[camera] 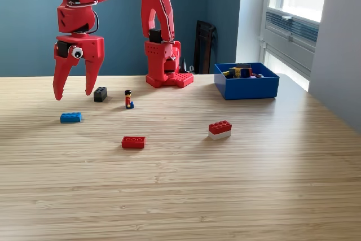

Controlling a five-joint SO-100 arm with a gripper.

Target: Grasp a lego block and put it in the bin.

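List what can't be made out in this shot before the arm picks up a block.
- Contents of the bin, exterior view: its front wall hides most of the blocks inside; only a few tops show.
- Which block the gripper is above: one view, so depth is unclear; the black block and blue block are both near.
- Minifigure: too small for detail.
- Arm's top: cut off by the upper edge.
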